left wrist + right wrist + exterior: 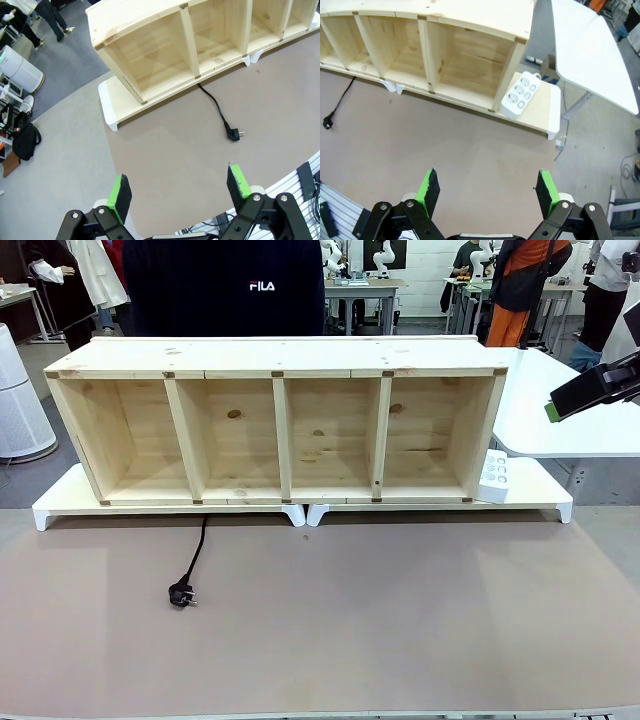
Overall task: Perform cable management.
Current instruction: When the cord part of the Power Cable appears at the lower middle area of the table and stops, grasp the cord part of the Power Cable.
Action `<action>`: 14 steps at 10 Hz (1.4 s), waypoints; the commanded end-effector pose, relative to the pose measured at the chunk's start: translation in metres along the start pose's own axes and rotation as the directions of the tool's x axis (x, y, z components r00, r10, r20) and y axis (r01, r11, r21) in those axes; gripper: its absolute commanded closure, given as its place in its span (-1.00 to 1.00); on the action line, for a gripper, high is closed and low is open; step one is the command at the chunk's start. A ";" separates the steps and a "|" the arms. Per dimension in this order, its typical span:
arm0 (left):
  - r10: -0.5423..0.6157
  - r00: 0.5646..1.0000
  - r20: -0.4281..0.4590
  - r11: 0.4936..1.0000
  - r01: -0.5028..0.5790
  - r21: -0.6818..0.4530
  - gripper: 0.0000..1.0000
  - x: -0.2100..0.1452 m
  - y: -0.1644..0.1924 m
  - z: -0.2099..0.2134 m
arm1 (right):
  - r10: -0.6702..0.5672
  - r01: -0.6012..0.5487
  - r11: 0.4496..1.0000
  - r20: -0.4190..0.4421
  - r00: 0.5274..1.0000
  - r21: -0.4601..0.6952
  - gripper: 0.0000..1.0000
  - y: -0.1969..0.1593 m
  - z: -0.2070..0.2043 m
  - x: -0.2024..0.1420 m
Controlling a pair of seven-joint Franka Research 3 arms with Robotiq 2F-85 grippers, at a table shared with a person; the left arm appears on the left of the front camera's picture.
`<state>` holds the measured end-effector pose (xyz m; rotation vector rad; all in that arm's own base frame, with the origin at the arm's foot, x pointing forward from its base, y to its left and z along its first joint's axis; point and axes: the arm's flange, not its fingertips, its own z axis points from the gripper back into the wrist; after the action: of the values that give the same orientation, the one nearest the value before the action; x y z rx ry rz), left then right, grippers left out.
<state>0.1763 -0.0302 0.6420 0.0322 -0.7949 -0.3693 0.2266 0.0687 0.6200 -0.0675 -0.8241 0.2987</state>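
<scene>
A thin glossy black cable (196, 558) comes out from under the wooden shelf (275, 420) and ends in a small black plug (181, 595) on the brown tabletop. The cable (216, 105) and its plug (234, 134) lie well ahead of my left gripper (180, 187), which is open and holds nothing, high above the table's near-left part. My right gripper (487, 192) is open too and holds nothing; the cable's (340, 102) end lies far to its left. Part of the right gripper (592, 390) shows at the right edge of the front view.
A white power strip (493, 478) (518, 93) lies on the white riser (548, 495) at the shelf's right end. A person in a dark top (225, 285) stands behind the shelf. A white side table (560, 410) stands to the right.
</scene>
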 end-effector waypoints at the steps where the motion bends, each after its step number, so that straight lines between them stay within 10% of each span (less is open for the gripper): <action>1: -0.005 1.000 -0.002 1.000 0.005 -0.002 -1.00 0.000 -0.001 0.000 | 0.001 -0.001 1.000 0.004 1.000 -0.001 -1.00 0.001 0.000 0.001; 14: -0.005 1.000 -0.002 1.000 0.005 -0.002 -1.00 0.000 -0.001 0.000 | 0.001 -0.001 1.000 0.004 1.000 -0.001 -1.00 0.001 0.000 0.001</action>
<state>0.1763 -0.0302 0.6420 0.0322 -0.7949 -0.3693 0.2266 0.0687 0.6200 -0.0676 -0.8242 0.2987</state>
